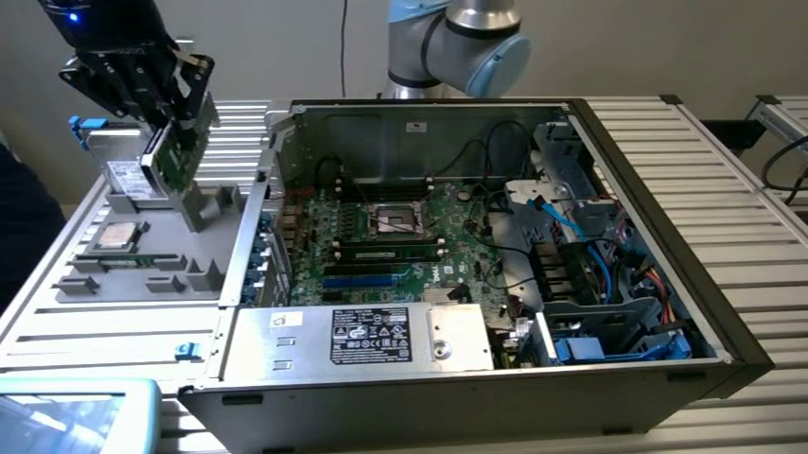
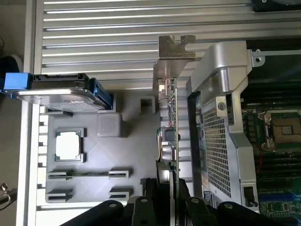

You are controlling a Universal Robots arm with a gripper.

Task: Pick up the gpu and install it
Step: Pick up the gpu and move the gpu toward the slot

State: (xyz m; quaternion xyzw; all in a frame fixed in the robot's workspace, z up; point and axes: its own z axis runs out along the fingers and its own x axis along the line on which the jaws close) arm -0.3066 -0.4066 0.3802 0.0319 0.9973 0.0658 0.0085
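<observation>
The gpu is a thin green card held upright, on edge, over the grey parts tray at the exterior view's left. My gripper comes down on it from above and is shut on its upper edge. In the wrist view the gpu appears edge-on, its silvery bracket at the far end, and my black fingers clamp both faces of the board. Its lower edge is close to the tray's slotted stand; I cannot tell whether they touch.
The tray also holds a silver hard drive, a square processor and a narrow memory stick. The open computer case stands right beside the tray, with its motherboard, power supply and cables exposed. Its metal side wall is close to the card.
</observation>
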